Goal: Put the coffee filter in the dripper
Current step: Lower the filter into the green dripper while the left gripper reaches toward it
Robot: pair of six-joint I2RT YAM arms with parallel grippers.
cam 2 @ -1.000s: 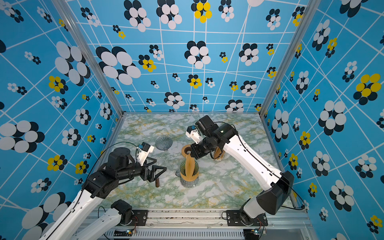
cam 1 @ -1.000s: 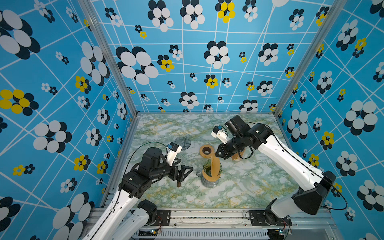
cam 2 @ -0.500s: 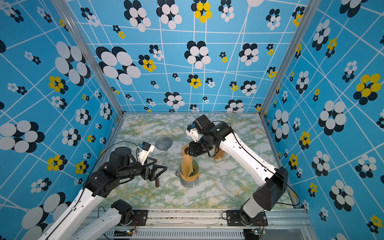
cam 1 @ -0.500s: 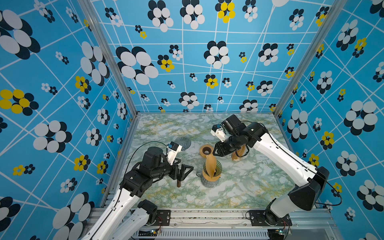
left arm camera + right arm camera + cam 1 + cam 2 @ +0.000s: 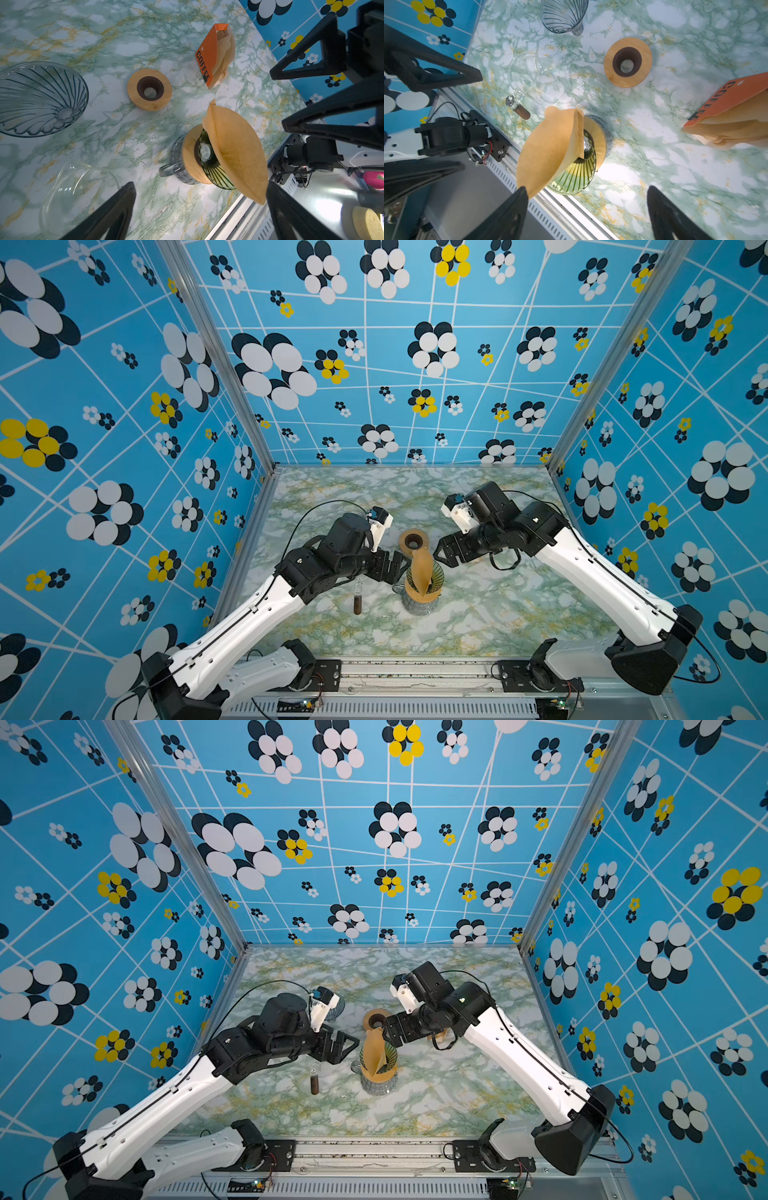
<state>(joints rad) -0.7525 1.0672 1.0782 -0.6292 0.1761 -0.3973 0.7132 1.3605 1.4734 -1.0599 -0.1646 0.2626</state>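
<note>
Green-veined marble table, blue flowered walls. Left gripper and right gripper both gape, holding nothing. One filter stands folded in the green dripper. One clear dripper, one wooden ring, one carafe, one pack.

Both arms are angling inward, with the left gripper hanging with jaws spread wide and the right gripper likewise gaping.

Right hand: formerly clamped on coffee filter, now spread wide, paper let go.
Coffee filter: now stands unheld in dripper.
Left hand: moved nearer the dripper.
</note>
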